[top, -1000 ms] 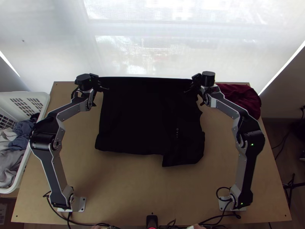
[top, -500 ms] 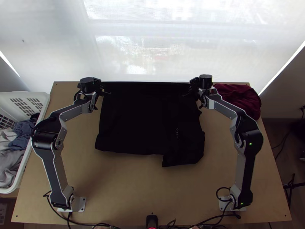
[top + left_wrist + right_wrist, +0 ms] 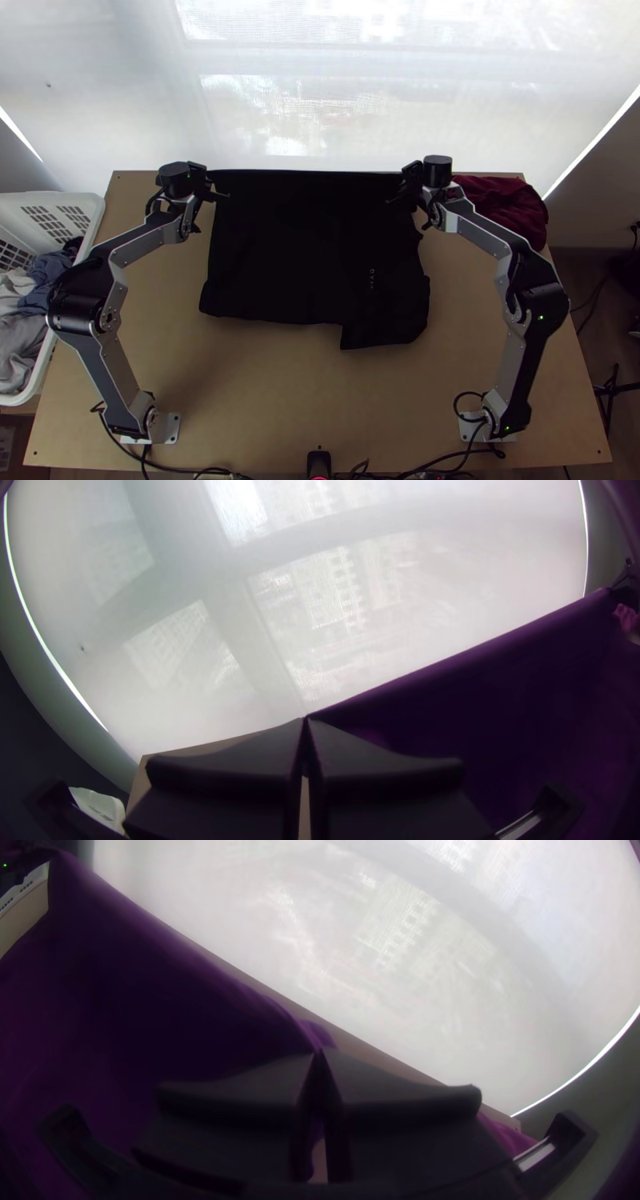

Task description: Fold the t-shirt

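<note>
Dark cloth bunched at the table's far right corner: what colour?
Dark red cloth, clearest in top view.

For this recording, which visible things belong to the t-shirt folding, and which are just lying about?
Part of the job:
- black fabric t-shirt, mostly spread
- left black, flat-fingered end effector, gripping its far left corner
- right matching end effector, gripping its far right

Lying about:
- dark red bunched cloth
- white perforated plastic basket with grey and blue laundry
</note>
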